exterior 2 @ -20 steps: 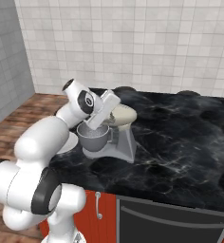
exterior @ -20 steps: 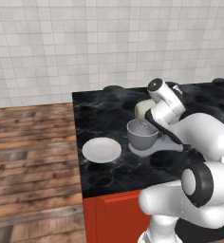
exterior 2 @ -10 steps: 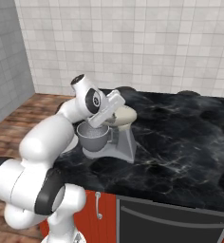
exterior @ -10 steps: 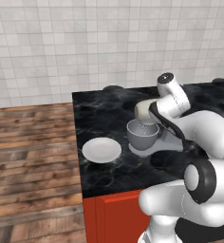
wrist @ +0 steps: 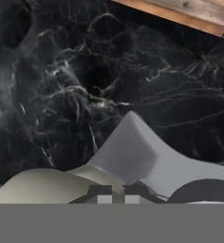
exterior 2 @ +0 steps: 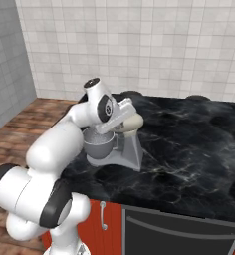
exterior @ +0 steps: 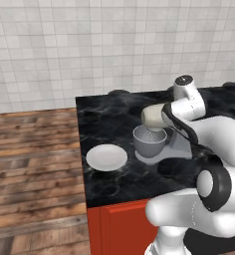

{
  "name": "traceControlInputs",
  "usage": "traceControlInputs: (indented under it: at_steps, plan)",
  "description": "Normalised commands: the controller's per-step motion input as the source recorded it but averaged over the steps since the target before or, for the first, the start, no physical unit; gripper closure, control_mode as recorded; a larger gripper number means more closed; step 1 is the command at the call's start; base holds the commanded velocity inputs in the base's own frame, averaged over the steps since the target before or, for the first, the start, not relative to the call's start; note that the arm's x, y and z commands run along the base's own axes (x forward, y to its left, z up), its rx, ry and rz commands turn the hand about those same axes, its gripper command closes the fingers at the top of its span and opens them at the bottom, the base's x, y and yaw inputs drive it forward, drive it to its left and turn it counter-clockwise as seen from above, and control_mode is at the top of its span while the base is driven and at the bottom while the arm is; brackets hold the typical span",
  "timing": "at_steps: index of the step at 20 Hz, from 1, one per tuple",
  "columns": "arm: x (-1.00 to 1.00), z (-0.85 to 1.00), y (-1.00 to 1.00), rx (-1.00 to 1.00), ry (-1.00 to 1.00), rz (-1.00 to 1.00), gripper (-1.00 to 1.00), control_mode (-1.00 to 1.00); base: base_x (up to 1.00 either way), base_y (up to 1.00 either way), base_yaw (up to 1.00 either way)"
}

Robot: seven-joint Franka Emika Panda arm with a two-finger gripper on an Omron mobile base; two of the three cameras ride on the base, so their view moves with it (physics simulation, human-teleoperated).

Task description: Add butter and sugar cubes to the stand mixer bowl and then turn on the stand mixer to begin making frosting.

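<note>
Stand mixer [exterior: 162, 130] stands on the black marble surface [exterior: 114, 119], its cream head [exterior 2: 131, 122] over the stand mixer bowl [exterior: 149, 141]. The tool [wrist: 115, 195] sits at the near side of that head, by the bowl, tips drawn together with nothing between them, the grey neck [wrist: 133, 156] just beyond. White plate [exterior: 106, 157] lies left of the mixer, near the bowl but apart. Bowl contents cannot be made out.

Arm's end effector [exterior 2: 131, 115] at stand mixer [exterior 2: 125, 139] head, stand mixer bowl [exterior 2: 98, 144] under it, black counter [exterior 2: 189, 149].
</note>
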Motion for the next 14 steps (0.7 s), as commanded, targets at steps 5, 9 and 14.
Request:
traceControlInputs:
  at_steps: [5,9,14]
  plan:
    - [-0.14,-0.42,-0.02,0.1,0.0,0.0,1.0,-1.0,0.0,0.0,0.0]
    - [-0.24,-0.42,0.0,0.18,0.0,0.0,1.0,-1.0,0.0,0.0,0.0]
    - [-0.27,-0.21,0.0,0.2,-0.01,0.0,1.0,-1.0,0.0,0.0,0.0]
